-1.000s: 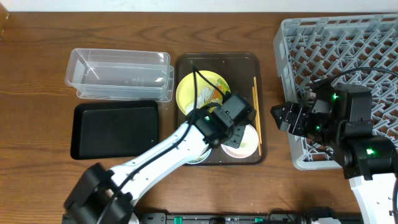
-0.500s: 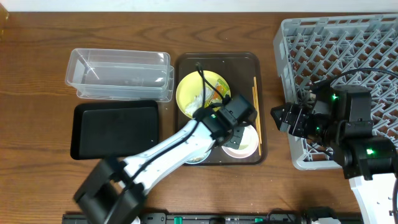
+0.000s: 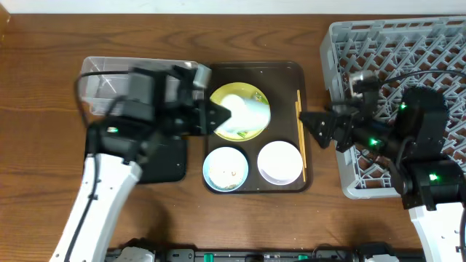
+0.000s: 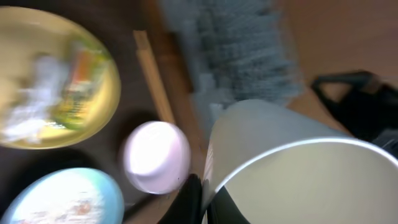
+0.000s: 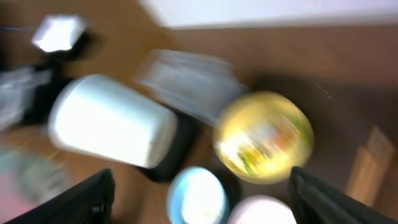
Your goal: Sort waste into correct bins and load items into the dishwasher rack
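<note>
Few crumbs (image 3: 231, 172) in blue bowl (image 3: 215, 161)

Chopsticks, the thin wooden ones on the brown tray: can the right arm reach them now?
Probably yes: the open right gripper hangs beside the chopsticks, nothing lies on them, and the left gripper with its small white cup is over the yellow plate.

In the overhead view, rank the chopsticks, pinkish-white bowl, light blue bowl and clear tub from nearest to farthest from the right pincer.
1. chopsticks: right beside the right pincer, just to its left.
2. pinkish-white bowl: lower left of it.
3. light blue bowl: further left.
4. clear tub: far left, upper side.
</note>
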Action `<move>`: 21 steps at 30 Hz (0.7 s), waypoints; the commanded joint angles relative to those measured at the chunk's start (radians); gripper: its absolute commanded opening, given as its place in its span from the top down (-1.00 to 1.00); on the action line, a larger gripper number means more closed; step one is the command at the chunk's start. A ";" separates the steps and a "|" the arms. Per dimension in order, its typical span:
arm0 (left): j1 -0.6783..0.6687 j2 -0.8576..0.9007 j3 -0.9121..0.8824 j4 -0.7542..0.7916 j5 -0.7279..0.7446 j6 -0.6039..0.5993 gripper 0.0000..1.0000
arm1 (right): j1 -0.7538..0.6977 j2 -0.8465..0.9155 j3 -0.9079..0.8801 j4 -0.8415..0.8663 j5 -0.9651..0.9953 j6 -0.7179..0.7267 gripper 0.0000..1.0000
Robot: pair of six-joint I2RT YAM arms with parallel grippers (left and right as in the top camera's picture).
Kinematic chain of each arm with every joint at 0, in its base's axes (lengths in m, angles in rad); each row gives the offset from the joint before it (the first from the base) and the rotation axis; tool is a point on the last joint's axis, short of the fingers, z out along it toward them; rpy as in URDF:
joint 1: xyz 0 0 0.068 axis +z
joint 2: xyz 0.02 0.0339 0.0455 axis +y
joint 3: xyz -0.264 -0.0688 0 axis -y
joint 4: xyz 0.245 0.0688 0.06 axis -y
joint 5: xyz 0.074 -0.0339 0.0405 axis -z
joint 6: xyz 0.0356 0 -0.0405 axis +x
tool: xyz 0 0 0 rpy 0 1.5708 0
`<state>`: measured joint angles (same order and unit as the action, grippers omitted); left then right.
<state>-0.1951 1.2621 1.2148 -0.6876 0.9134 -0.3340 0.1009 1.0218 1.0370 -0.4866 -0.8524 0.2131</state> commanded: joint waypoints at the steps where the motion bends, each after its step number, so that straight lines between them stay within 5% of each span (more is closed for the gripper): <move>1: 0.063 0.000 0.014 -0.003 0.460 0.050 0.88 | 0.029 0.006 0.016 0.084 -0.326 -0.079 -0.81; 11: 0.068 0.000 0.014 -0.003 0.573 0.048 0.87 | 0.212 0.085 0.016 0.282 -0.332 -0.078 -0.85; 21: 0.068 0.000 0.014 -0.004 0.579 0.041 0.87 | 0.279 0.143 0.016 0.401 -0.299 0.011 -0.58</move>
<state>-0.1265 1.2633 1.2148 -0.6914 1.4414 -0.3096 0.3717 1.1603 1.0386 -0.1017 -1.1606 0.2020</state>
